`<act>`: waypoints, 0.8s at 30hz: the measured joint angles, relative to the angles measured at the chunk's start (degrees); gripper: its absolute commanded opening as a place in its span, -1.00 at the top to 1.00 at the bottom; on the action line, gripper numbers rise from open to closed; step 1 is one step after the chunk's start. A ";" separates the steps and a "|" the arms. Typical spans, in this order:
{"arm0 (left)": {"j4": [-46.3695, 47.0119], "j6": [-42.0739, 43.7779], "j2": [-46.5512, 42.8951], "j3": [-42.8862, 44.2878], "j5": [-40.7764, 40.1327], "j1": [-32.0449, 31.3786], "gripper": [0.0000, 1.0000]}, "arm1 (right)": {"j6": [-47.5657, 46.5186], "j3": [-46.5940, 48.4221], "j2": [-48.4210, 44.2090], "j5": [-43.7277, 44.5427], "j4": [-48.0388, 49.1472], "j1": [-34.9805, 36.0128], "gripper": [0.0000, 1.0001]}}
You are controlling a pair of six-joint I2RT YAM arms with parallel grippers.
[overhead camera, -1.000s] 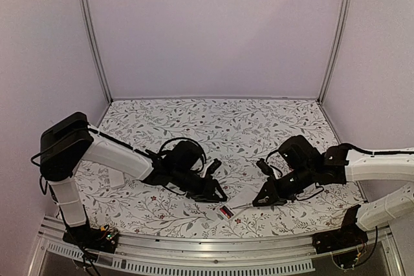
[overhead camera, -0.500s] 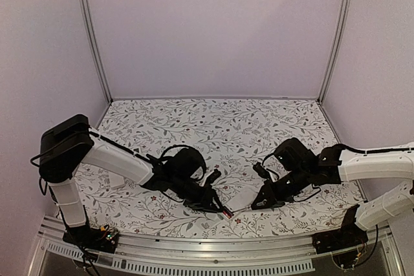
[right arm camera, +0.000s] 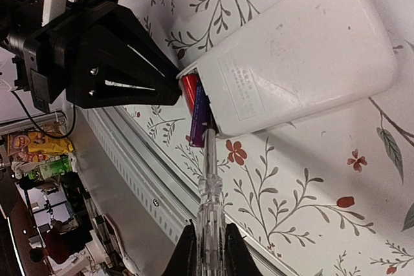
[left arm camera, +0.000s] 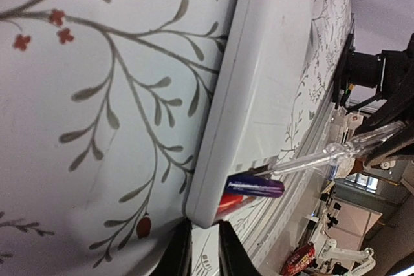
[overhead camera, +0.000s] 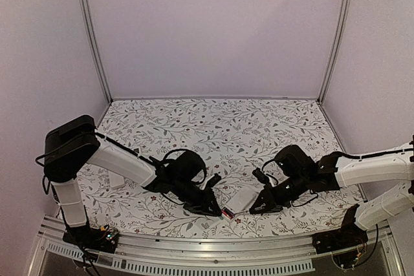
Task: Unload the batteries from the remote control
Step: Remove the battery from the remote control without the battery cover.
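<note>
**Rail**: ribbed grey metal, being shown nearest, along the table's front edge.

**Left gripper**: black, wedge-shaped fingers are being held close together. Only a narrow slit of cloth is showing between them, and nothing is being gripped. The tips are being held just beside the remote's open corner.

**Right gripper**: the jaws are being clamped tight on the clear-handled tool, a faceted transparent plastic grip with a slim metal shaft.

**Batteries**: two thin, glossy cylinders, one red and one purple, are being shown side by side. They are lying in the open end of the remote, which is facing the near edge. They are being flanked by the two grippers. The red cell is lying just beyond the left tips. The purple cell is being met by the tool's shaft.

**Remote**: a rounded slab of matt white plastic, being shown lying flat, with a faint printed label near the open end.

**Tablecloth**: white and smooth, printed with grey leaf sprigs and small red flowers.

**Back wall**: a plain pale lilac panel, being framed by metal posts.
</note>
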 measured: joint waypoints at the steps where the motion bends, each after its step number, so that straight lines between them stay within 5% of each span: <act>1: 0.02 0.02 0.11 0.00 0.07 0.00 0.74 | 0.44 -0.68 0.00 -0.48 1.27 -0.02 1.00; 24: 1.01 -0.46 0.57 0.00 0.57 -0.02 0.77 | 11.50 -9.25 -5.22 -3.23 21.11 -0.04 1.00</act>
